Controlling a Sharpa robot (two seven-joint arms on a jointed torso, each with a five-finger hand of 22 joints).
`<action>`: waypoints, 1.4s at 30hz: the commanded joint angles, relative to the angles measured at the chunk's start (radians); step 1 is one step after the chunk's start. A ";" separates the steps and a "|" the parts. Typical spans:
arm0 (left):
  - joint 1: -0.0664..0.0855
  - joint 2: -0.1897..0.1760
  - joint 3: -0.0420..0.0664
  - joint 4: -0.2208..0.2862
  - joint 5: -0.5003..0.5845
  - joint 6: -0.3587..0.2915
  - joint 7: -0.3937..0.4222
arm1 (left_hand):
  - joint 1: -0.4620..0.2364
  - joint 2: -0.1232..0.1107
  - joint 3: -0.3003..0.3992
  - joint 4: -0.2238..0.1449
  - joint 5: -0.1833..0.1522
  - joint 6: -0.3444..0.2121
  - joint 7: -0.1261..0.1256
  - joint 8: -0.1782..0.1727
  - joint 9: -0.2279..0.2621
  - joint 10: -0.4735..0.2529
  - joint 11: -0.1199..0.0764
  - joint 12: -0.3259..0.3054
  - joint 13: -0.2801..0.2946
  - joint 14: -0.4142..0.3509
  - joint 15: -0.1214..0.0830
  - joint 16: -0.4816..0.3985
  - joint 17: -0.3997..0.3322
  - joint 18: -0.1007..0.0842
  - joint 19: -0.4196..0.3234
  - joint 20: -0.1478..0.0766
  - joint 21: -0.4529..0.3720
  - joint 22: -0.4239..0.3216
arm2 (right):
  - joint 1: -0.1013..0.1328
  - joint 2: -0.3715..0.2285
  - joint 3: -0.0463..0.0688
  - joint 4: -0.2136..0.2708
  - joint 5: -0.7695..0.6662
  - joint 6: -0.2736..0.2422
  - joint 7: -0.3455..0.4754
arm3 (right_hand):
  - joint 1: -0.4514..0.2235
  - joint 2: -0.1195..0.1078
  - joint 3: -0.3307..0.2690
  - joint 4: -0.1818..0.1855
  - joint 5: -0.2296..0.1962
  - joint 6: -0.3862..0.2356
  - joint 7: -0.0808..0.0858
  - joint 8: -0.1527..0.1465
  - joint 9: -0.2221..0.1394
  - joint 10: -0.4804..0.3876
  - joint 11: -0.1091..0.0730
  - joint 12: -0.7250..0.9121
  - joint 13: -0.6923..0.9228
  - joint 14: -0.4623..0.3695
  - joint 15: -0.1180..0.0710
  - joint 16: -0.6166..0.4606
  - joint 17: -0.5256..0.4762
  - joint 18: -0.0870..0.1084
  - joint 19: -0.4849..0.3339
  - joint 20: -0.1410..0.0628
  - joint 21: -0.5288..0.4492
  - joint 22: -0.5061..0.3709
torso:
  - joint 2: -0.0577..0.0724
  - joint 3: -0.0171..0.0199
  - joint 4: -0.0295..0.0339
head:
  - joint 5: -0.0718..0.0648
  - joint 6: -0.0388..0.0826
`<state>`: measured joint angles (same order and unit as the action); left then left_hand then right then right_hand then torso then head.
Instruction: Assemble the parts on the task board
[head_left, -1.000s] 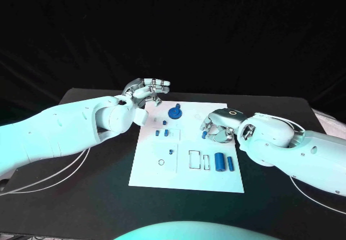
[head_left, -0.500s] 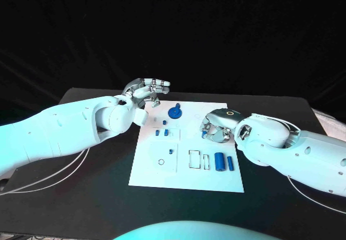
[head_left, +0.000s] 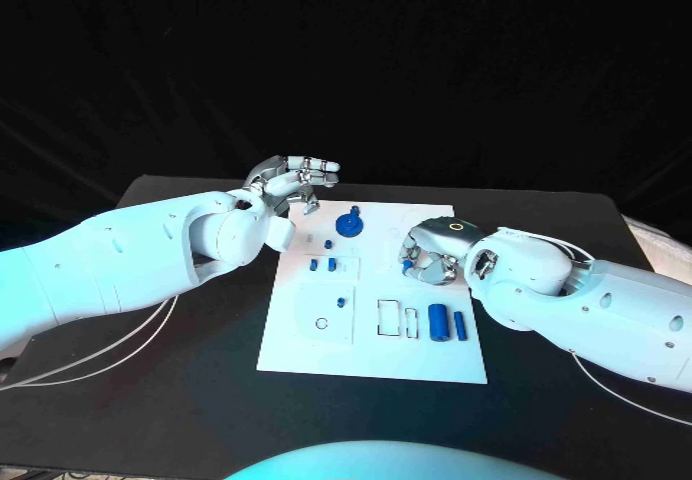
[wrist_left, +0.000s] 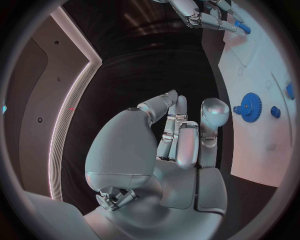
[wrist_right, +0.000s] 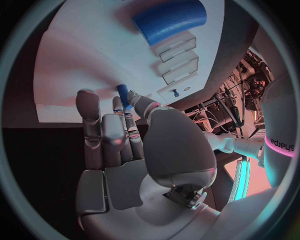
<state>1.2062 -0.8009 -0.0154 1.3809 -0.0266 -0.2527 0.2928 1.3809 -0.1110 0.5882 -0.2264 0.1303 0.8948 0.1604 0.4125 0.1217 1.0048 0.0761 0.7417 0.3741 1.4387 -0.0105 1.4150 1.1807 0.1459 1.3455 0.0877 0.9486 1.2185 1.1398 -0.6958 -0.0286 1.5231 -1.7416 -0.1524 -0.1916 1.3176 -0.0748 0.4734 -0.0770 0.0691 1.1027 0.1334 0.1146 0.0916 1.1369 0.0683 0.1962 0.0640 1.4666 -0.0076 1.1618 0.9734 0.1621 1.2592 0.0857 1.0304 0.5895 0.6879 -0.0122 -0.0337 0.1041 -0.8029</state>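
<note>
Right hand (head_left: 433, 258) pinches a small blue peg (wrist_right: 122, 93) at its fingertips, just above the board (head_left: 372, 350). Left hand (head_left: 296, 182) curled, holding nothing, gear (head_left: 349, 223) just beside it. Advice: keep peg upright, lower slowly into its hole.

White task board (head_left: 378, 350), blue parts (head_left: 446, 325) and blue gear (head_left: 351, 224), black counter (head_left: 173, 400), white arms, silver left hand (head_left: 296, 180), silver right hand (head_left: 430, 255).

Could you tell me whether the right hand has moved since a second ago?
Barely: the right hand has stayed almost in place above the task board.
</note>
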 joint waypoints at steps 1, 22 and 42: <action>0.000 0.001 0.001 0.002 0.004 0.010 0.010 | -0.011 0.000 0.006 0.003 -0.006 -0.008 0.003 0.004 -0.002 0.006 -0.001 -0.006 0.029 0.006 0.001 -0.004 -0.003 -0.015 -0.003 0.001 -0.008 -0.003 | -0.006 0.004 -0.003 -0.003 -0.024 0.021 -0.004 | 0.000 0.016 0.000 0.002 -0.005 0.012 -0.003 0.006 0.004 0.014 -0.002 0.007 0.002 0.022 -0.011 0.008 0.005 0.000 0.009 0.001 0.010 0.007 | 0.000 0.0002 -0.0004 | -0.002 -0.001; 0.000 0.002 0.001 0.000 0.023 0.021 0.013 | -0.016 0.003 0.009 0.010 -0.009 -0.013 0.005 0.005 -0.004 0.000 0.001 -0.018 0.026 -0.003 0.003 -0.015 -0.022 -0.008 -0.021 0.002 -0.050 -0.027 | -0.009 -0.038 0.003 0.041 0.041 -0.225 0.028 | 0.002 0.035 -0.004 0.006 -0.010 0.048 -0.018 0.023 0.017 0.060 -0.017 0.012 0.004 0.029 -0.024 0.035 0.029 -0.005 0.025 -0.011 0.035 0.043 | -0.001 -0.0005 -0.0007 | -0.003 0.000; 0.000 0.006 0.000 -0.001 0.027 0.027 0.009 | -0.013 0.008 0.011 0.014 -0.010 -0.017 0.008 0.007 -0.006 -0.010 0.004 -0.036 0.018 -0.020 0.005 -0.036 -0.057 0.000 -0.040 0.003 -0.092 -0.052 | -0.013 -0.032 0.008 0.189 0.147 -0.192 0.062 | 0.002 0.037 -0.003 0.007 -0.006 0.048 -0.017 0.023 0.018 0.062 -0.017 0.011 0.004 0.029 -0.024 0.038 0.031 -0.006 0.027 -0.012 0.038 0.048 | -0.001 -0.0004 -0.0001 | 0.006 0.000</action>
<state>1.2061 -0.7972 -0.0154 1.3794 -0.0064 -0.2464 0.2943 1.3730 -0.1031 0.5977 -0.2167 0.1263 0.8877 0.1678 0.4167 0.1169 1.0006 0.0804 0.7108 0.3930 1.4262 -0.0053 1.3823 1.1232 0.1460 1.3130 0.0913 0.8597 1.1676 1.1304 -0.7335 -0.0193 1.7091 -1.6203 -0.3612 -0.1534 1.3204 -0.0459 0.4701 -0.0739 0.0579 1.1450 0.1154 0.1346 0.1071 1.1893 0.0515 0.2050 0.0668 1.4630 -0.0253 1.1960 1.0049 0.1622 1.2771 0.0752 1.0655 0.6372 0.6872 -0.0123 -0.0347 0.1074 -0.8026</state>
